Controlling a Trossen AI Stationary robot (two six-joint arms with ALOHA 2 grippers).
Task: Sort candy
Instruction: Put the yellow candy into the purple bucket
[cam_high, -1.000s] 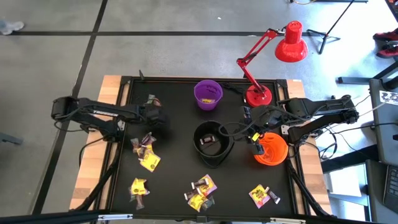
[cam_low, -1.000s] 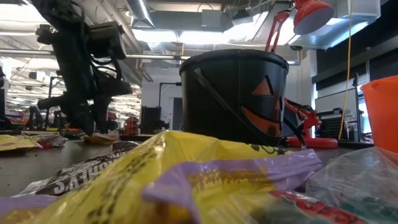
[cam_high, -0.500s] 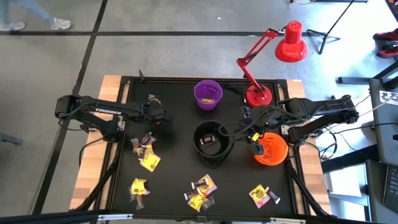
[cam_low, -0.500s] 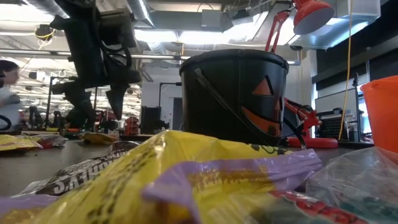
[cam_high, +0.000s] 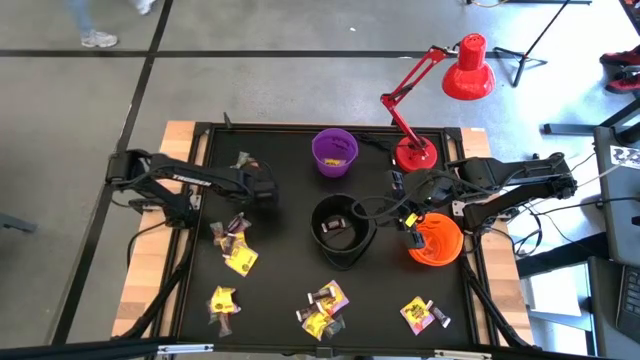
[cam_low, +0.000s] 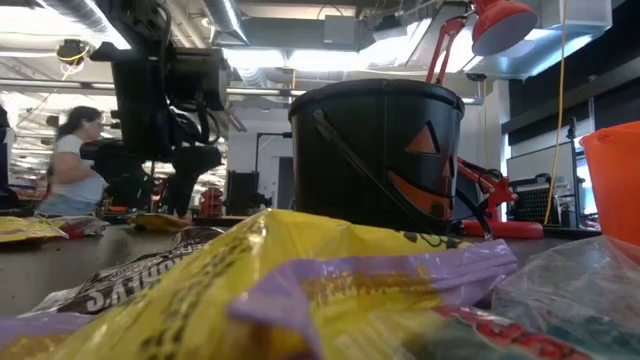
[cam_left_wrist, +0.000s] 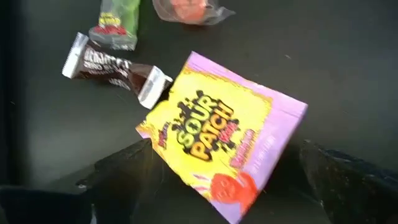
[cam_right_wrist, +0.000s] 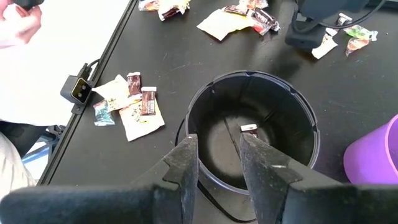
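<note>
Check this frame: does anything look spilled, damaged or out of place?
Nothing stands out. Candy lies in loose clusters on the mat, as expected mid-sort. The purple bowl, black bowl and orange bowl sit upright. The red lamp stands at the mat's far edge.

Yellow and purple Sour Patch packet (cam_left_wrist: 224, 134) flat on the black desk (cam_left_wrist: 348, 74), brown chocolate piece (cam_left_wrist: 118, 71) touching its corner, green candy (cam_left_wrist: 115, 22) and orange candy (cam_left_wrist: 189, 9) beyond, dark fingers (cam_left_wrist: 124, 171) either side of the packet
</note>
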